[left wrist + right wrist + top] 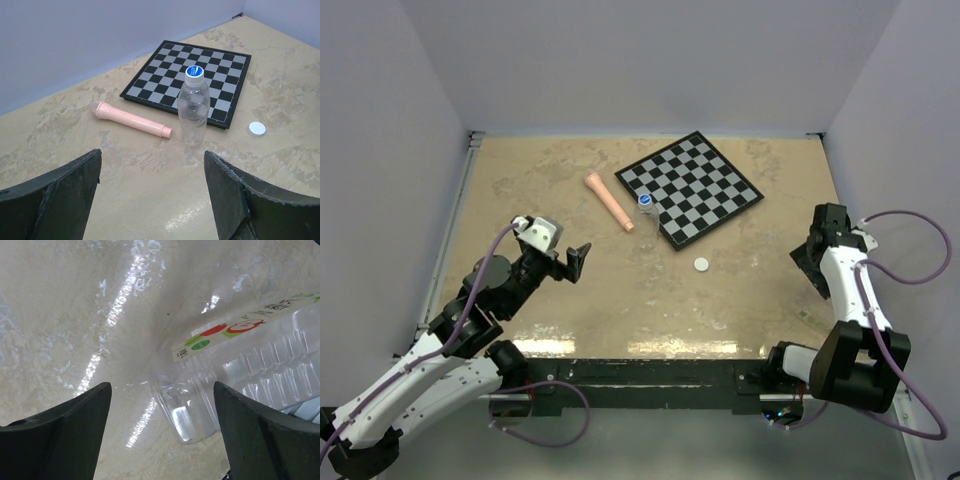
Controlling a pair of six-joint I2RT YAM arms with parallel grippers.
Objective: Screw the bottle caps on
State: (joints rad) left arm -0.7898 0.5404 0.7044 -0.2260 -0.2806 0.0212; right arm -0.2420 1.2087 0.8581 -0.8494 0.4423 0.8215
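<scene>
my left tool point(152, 161) hung over the near left part of the desk point(750, 300), tilted toward the middle. its jaws stood wide, with only bare desk between them. out past it the small bottle point(193, 107) stood upright on the desk, just beside the near left edge of the chessboard point(165, 70). the blue cap point(194, 72) sat on top of its neck; how tightly, i could not tell. the pink stick point(131, 119) lay flat to the left of that bottle, its narrow end close to it. the white cap point(257, 129) lay alone on the desk, right of the small bottle and just near of the chessboard's near corner.

my right tool point(162, 390) was low over the right side of the desk with its jaws wide. the large bottle point(250, 375) lay on its side under it, clear and ribbed, and its label point(225, 332) carried red and green marks. one end of it reached in between my fingers point(65, 425). one finger was clear of it; whether the other touched it i could not tell.
</scene>
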